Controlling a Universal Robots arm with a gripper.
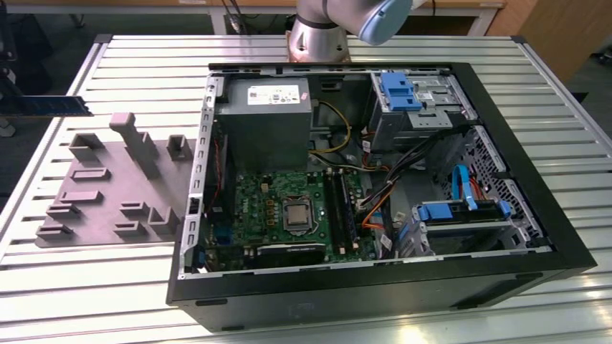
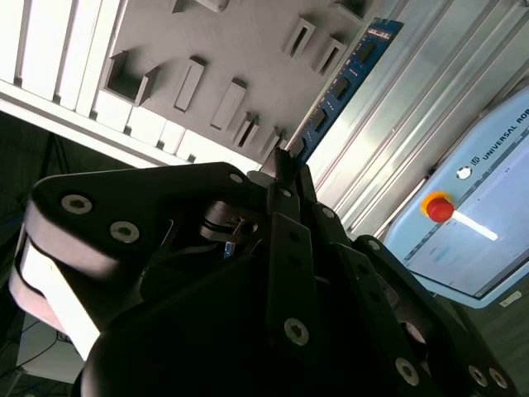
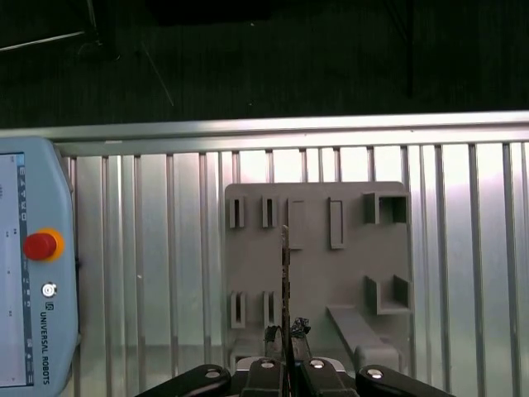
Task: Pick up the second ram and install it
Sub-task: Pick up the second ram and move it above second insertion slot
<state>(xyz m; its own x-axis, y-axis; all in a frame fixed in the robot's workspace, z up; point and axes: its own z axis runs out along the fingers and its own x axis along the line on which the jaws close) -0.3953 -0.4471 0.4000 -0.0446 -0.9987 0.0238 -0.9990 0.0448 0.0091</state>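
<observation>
Gripping the second ram (image 2: 341,83) by one end, my gripper (image 3: 286,331) is clenched on it and holds it raised over the grey fixture plate (image 3: 318,273), well apart from the computer case (image 1: 383,287). I judge the pick-up done and the carry in hand; seating it calls for a stick held square to the motherboard slots (image 1: 342,204).

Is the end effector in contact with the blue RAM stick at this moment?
Touching. In the second wrist view the end effector clamps one end of the RAM stick, which juts out from between its fingertips. The first wrist view shows the same edge-on.
</observation>
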